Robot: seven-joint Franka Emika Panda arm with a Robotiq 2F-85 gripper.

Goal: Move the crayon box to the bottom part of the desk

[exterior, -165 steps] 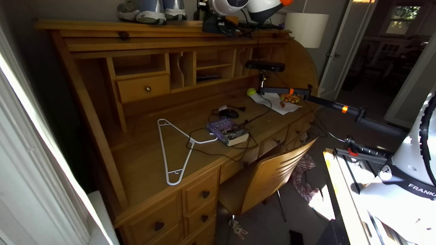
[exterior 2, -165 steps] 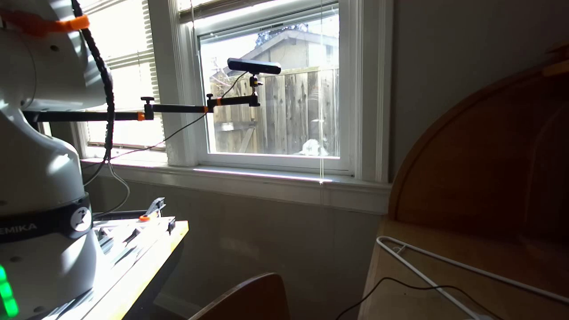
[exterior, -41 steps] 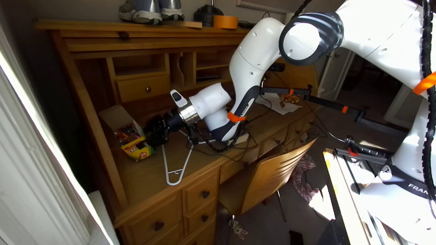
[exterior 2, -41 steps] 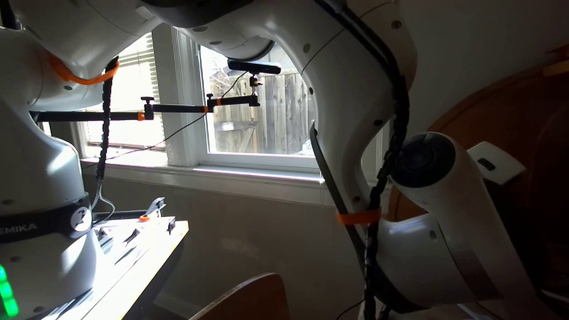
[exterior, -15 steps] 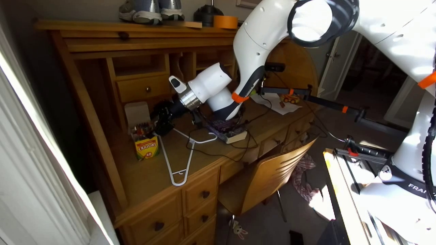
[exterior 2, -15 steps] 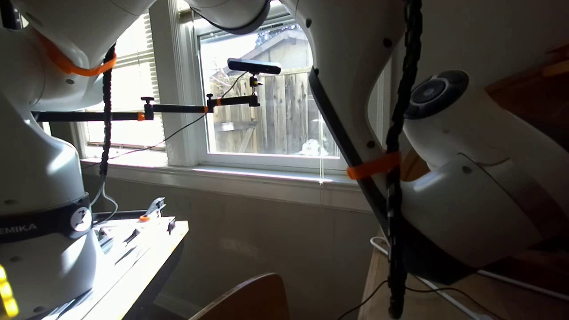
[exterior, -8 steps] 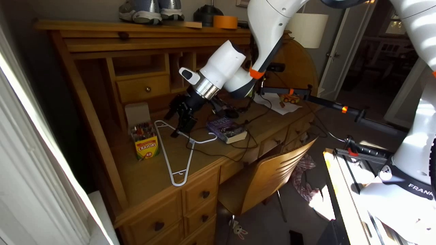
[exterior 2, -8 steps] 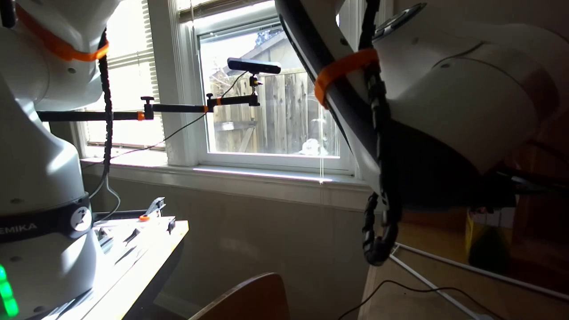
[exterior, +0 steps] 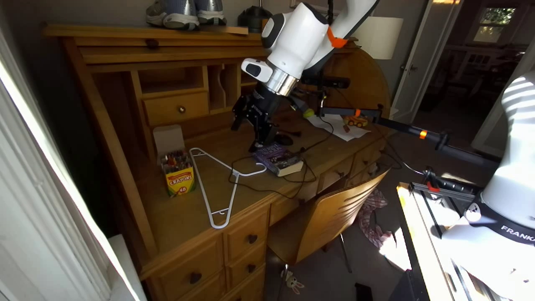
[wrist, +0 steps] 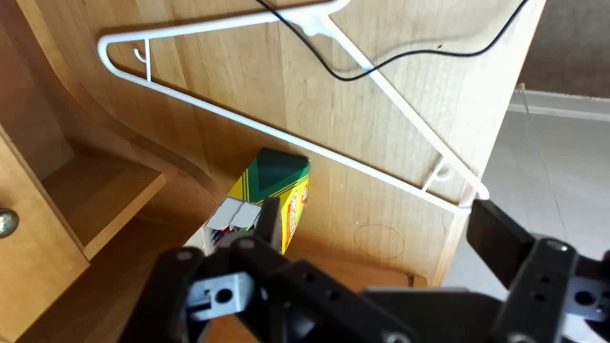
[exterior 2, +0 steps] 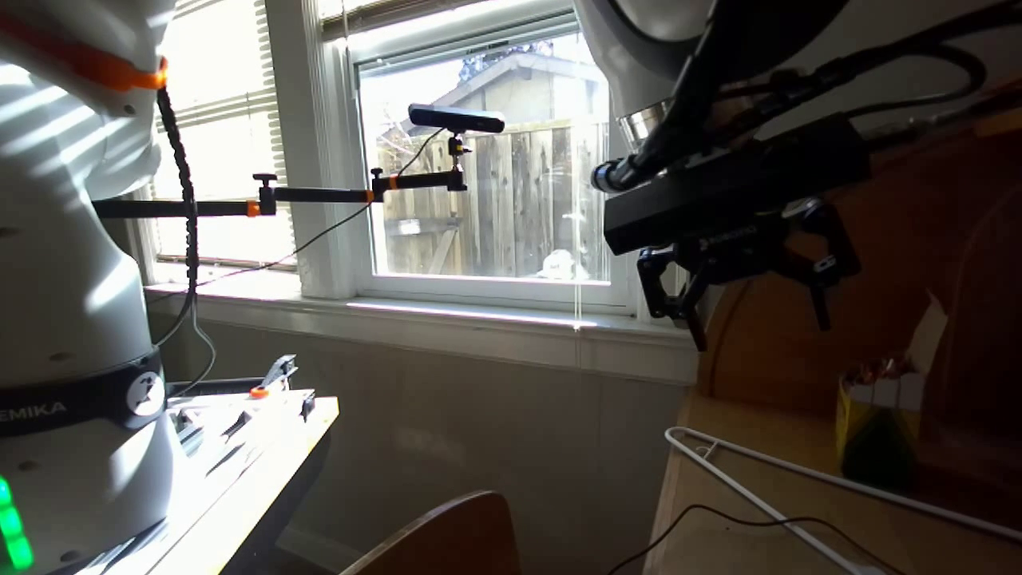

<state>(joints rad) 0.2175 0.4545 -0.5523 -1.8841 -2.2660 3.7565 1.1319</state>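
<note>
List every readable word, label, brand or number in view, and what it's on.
"CRAYONS": crayon box, front.
"48": same front, lower.
"FRANKA": dark base band, last letter at picture edge.
"EMIKA": dark base band, in an exterior view.
Too small or blurred to read: line above "CRAYONS", book title, gripper lettering.

Strong daylight comes through the white-framed glass window, and the flat grey wall below it looks dark. In both exterior views, sun paints stripes on the smooth white robot arm, and the honey-coloured wooden desk looks dim. In the wrist view, the thin white plastic hanger makes a shadow, and the black two-fingered gripper looks partly blurry.
</note>
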